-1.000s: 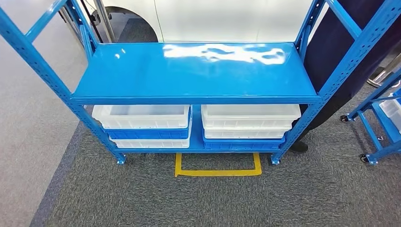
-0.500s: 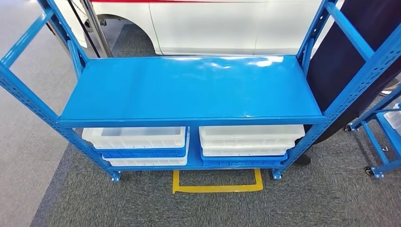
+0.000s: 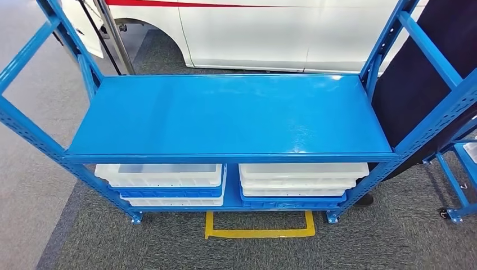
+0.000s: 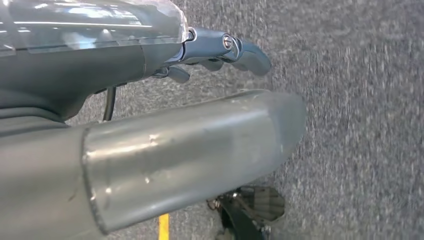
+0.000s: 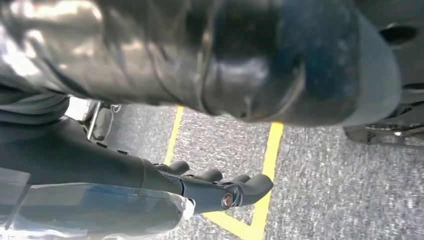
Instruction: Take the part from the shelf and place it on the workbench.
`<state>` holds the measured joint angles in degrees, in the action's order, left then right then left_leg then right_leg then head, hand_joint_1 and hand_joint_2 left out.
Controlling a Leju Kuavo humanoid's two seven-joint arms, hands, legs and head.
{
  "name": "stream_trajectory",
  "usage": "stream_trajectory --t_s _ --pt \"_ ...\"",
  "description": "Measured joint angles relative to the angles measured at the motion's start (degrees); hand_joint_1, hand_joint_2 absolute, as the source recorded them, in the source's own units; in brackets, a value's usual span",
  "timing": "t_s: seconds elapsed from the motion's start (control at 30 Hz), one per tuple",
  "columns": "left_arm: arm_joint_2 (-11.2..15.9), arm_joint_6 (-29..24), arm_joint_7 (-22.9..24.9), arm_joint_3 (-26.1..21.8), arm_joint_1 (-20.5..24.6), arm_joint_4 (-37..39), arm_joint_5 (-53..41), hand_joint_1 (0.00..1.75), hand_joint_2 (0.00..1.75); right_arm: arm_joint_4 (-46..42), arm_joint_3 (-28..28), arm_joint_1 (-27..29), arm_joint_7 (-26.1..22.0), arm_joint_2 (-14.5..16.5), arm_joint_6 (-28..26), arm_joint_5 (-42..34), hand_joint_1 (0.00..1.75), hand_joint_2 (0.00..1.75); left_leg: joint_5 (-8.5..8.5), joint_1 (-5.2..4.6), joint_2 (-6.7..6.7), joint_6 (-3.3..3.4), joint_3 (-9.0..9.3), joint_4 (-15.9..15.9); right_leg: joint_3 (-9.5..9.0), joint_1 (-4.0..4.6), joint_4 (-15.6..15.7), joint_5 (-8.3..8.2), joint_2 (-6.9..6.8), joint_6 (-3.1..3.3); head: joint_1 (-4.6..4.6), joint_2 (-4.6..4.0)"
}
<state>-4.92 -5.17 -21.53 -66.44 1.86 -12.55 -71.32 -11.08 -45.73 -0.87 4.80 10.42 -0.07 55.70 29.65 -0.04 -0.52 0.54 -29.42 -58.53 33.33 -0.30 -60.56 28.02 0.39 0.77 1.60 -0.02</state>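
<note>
Industrial workshop or vehicle-assembly floor, by the look of it. Blue perforated-steel shelf [image 3: 230,115] straight ahead, standing on grey carpet-like flooring [image 3: 388,242]. White and blue plastic bins [image 3: 163,180] stacked on its bottom level. Yellow tape rectangle [image 3: 259,232] marked on the floor at the rack's foot; yellow line [image 5: 265,165] also just beyond the right hand [image 5: 215,187], which hangs over the same grey floor, as does the left hand [image 4: 220,50]. White vehicle body with red stripe [image 3: 253,34] parked behind the rack. Second blue wheeled rack [image 3: 458,180] off to the right-hand side.
</note>
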Motion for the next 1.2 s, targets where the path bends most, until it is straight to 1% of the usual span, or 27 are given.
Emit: stream_trajectory --t_s 0.07,0.1,0.13,0.2,0.23,0.27,0.3,0.37,0.4,0.43,0.53,0.57,0.6,0.63,0.7,0.73,0.77,0.8,0.87,0.9,0.93,0.97,1.0,1.07,1.1,1.13,1.2 --pt "-0.08 -0.01 0.00 -0.01 0.16 0.00 0.00 0.00 0.00 0.00 -0.01 -0.01 0.05 0.09 -0.03 0.09 0.00 0.00 0.65 0.10 0.12 -0.64 0.07 -0.50 -0.44 -0.22 0.60 -0.05 -0.07 0.49 0.02 0.00" --pt "-0.13 -0.02 0.00 -0.01 0.19 0.00 0.00 0.00 0.00 0.00 -0.02 0.02 0.08 0.14 -0.13 0.13 0.00 0.00 1.62 0.19 0.16 -1.02 -0.49 -2.02 -0.77 -0.39 0.99 -0.07 -0.19 0.77 0.03 0.00" --pt "-0.17 -0.03 -0.01 -0.03 0.19 0.00 0.01 0.00 0.00 0.00 -0.02 0.04 0.11 0.18 -0.28 0.15 0.00 0.00 3.06 0.34 0.20 -1.40 -1.77 -4.74 -1.04 -0.48 1.24 -0.06 -0.32 1.00 0.05 0.00" --pt "-0.18 -0.07 -0.09 -0.16 0.14 0.00 0.09 0.00 0.00 0.00 -0.04 0.03 0.05 0.18 -0.76 0.23 0.00 0.00 6.10 0.63 0.21 -2.04 -5.87 -12.24 -1.26 -0.49 1.36 0.14 -0.49 1.31 0.07 0.00" --pt "-0.18 -0.07 -0.18 -0.25 0.08 0.00 0.17 0.00 0.00 0.00 -0.05 0.01 -0.02 0.18 -0.96 0.27 0.00 0.00 6.65 0.78 0.22 -2.26 -7.59 -15.00 -1.37 -0.51 1.35 0.26 -0.50 1.35 0.07 -0.01" --pt "-0.18 -0.07 -0.28 -0.32 0.01 0.00 0.18 0.00 0.00 0.00 -0.05 0.00 -0.10 0.18 -1.13 0.33 0.00 0.00 6.03 0.93 0.22 -2.42 -8.40 -15.80 -1.55 -0.55 1.34 0.41 -0.49 1.31 0.07 -0.01" --pt "-0.19 -0.08 -0.39 -0.36 -0.07 0.00 0.11 0.00 0.00 0.00 -0.06 0.00 -0.18 0.18 -1.22 0.38 0.00 0.00 4.26 1.07 0.23 -2.52 -8.07 -14.29 -1.83 -0.62 1.33 0.58 -0.46 1.20 0.08 -0.01" --pt "-0.20 -0.15 -0.51 -0.38 -0.16 0.00 -0.20 0.00 0.00 0.00 -0.07 0.01 -0.32 0.20 -1.29 0.45 0.00 0.00 -0.39 1.27 0.26 -2.56 -5.18 -6.94 -2.44 -0.73 1.28 0.97 -0.41 0.81 0.08 0.00" --pt "-0.20 -0.17 -0.56 -0.38 -0.15 0.00 -0.29 0.00 0.00 0.00 -0.09 -0.01 -0.39 0.22 -1.31 0.47 0.00 0.00 -1.88 1.20 0.23 -2.38 -3.76 -3.52 -2.57 -0.67 1.16 1.13 -0.37 0.53 0.07 0.00" --pt "-0.21 -0.17 -0.60 -0.38 -0.14 0.00 -0.32 0.00 0.00 0.00 -0.12 -0.05 -0.44 0.24 -1.32 0.48 0.00 0.00 -2.58 1.08 0.18 -2.10 -2.94 -1.41 -2.59 -0.61 1.09 1.19 -0.36 0.21 0.07 0.00" --pt "-0.20 -0.09 -0.66 -0.38 -0.19 0.00 -0.26 0.00 0.00 0.00 -0.30 -0.14 -0.51 0.26 -1.32 0.48 0.00 0.00 -2.77 0.86 0.11 -0.93 -2.81 -0.34 -2.47 -0.49 1.19 1.13 -0.33 -0.75 0.06 0.00" --pt "-0.24 -0.08 -0.65 -0.38 -0.22 0.00 -0.25 0.00 0.00 0.00 -0.38 -0.13 -0.52 0.26 -1.33 0.48 0.00 0.00 -2.97 0.92 0.16 -0.42 -2.81 -0.09 -2.37 -0.52 0.84 1.60 -0.33 -0.99 0.05 0.00" --pt "-0.28 -0.09 -0.63 -0.39 -0.23 0.00 -0.26 0.00 0.00 0.00 -0.46 -0.13 -0.51 0.26 -1.37 0.49 0.00 0.00 -3.19 1.00 0.22 0.14 -2.85 0.20 -1.89 -0.54 -0.40 2.74 -0.32 -1.16 0.04 0.00" --pt "-0.33 -0.14 -0.62 -0.39 -0.23 0.00 -0.32 0.00 0.00 0.00 -0.54 -0.13 -0.51 0.26 -1.43 0.50 0.00 0.00 -3.38 1.07 0.28 0.65 -2.95 0.45 -0.92 -0.56 -2.73 4.48 -0.32 -1.28 0.03 0.00" --pt "-0.37 -0.30 -0.64 -0.43 -0.20 0.00 -0.37 0.00 0.00 0.00 -0.69 -0.12 -0.50 0.27 -1.66 0.51 0.00 0.00 -3.48 0.84 0.37 1.23 -3.34 0.48 2.12 -0.53 -9.75 8.39 -0.33 -1.38 0.02 -0.01" --pt "-0.37 -0.36 -0.67 -0.50 -0.20 0.00 -0.30 0.00 0.00 0.00 -0.79 -0.11 -0.50 0.27 -1.78 0.51 0.00 0.00 -3.53 0.69 0.40 1.35 -3.51 0.44 3.34 -0.52 -12.68 9.38 -0.34 -1.40 0.02 -0.01" --pt "-0.38 -0.40 -0.70 -0.61 -0.21 0.00 -0.18 0.00 0.00 0.00 -0.87 -0.10 -0.51 0.26 -1.90 0.52 0.00 0.00 -3.58 0.54 0.41 1.41 -3.64 0.39 3.77 -0.50 -13.99 9.32 -0.34 -1.36 0.02 0.00" --pt "-0.38 -0.42 -0.75 -0.73 -0.22 0.00 -0.06 0.00 0.00 0.00 -0.93 -0.09 -0.51 0.26 -1.98 0.52 0.00 0.44 -3.63 0.41 0.41 1.43 -3.72 0.33 3.16 -0.48 -13.22 8.21 -0.35 -1.23 0.02 0.00" --pt "-0.43 -0.42 -0.87 -0.97 -0.23 0.00 -0.02 0.00 0.00 0.00 -0.97 -0.10 -0.58 0.24 -2.15 0.59 0.00 1.31 -3.70 0.21 0.37 1.36 -3.73 0.18 -0.87 -0.33 -6.14 4.68 -0.35 -0.59 0.02 0.01" --pt "-0.49 -0.43 -0.95 -1.07 -0.22 0.00 -0.02 0.00 0.00 0.00 -0.98 -0.12 -0.64 0.23 -2.22 0.63 0.00 1.75 -3.76 0.09 0.34 1.21 -3.77 0.10 -2.90 -0.17 -2.53 3.42 -0.38 -0.29 0.03 0.01" --pt "-0.55 -0.45 -0.99 -1.17 -0.22 0.00 -0.02 0.00 0.00 0.00 -0.99 -0.15 -0.72 0.22 -2.28 0.71 0.00 1.75 -3.81 0.01 0.34 0.99 -3.77 0.04 -4.25 0.01 0.09 2.70 -0.41 -0.04 0.03 0.00" --pt "-0.61 -0.49 -1.02 -1.25 -0.20 0.00 -0.02 0.00 0.00 0.00 -0.99 -0.19 -0.79 0.22 -2.31 0.77 0.00 1.75 -3.90 -0.04 0.34 0.69 -3.77 -0.01 -4.80 0.18 1.33 2.66 -0.43 0.11 0.04 0.00" --pt "-0.63 -0.53 -1.03 -1.31 -0.17 0.00 -0.02 0.00 0.00 0.00 -1.00 -0.24 -0.87 0.22 -2.33 0.80 0.00 1.75 -4.02 -0.07 0.35 0.32 -3.76 0.04 -4.77 0.31 1.55 2.59 -0.45 0.20 0.04 0.00" --pt "-0.61 -0.60 -1.03 -1.34 -0.10 0.00 -0.02 0.00 0.00 0.00 -1.01 -0.30 -1.00 0.25 -2.37 0.86 0.00 1.75 -3.96 -0.07 0.37 -0.42 -3.82 -0.18 -4.69 0.03 2.28 2.26 -0.49 0.72 0.06 0.00" --pt "-0.61 -0.61 -1.04 -1.35 -0.10 0.00 -0.03 0.00 0.00 0.00 -1.01 -0.29 -1.06 0.27 -2.38 0.86 0.00 1.75 -3.18 -0.02 0.37 -0.77 -4.24 -1.09 -4.66 -0.16 2.58 1.94 -0.58 1.06 0.08 0.00" --pt "-0.62 -0.62 -1.04 -1.36 -0.12 0.00 -0.03 0.00 0.00 0.00 -1.02 -0.28 -1.10 0.29 -2.40 0.86 0.00 1.75 -1.67 0.07 0.37 -1.08 -5.10 -3.10 -4.61 -0.36 2.85 1.65 -0.68 1.35 0.10 0.00" --pt "-0.62 -0.62 -1.05 -1.37 -0.19 0.00 -0.04 0.00 0.00 -0.02 -1.05 -0.24 -1.16 0.27 -2.45 0.85 0.00 1.75 2.54 0.45 0.36 -1.68 -8.00 -10.07 -4.33 -0.37 2.91 1.43 -0.85 1.65 0.13 0.01"
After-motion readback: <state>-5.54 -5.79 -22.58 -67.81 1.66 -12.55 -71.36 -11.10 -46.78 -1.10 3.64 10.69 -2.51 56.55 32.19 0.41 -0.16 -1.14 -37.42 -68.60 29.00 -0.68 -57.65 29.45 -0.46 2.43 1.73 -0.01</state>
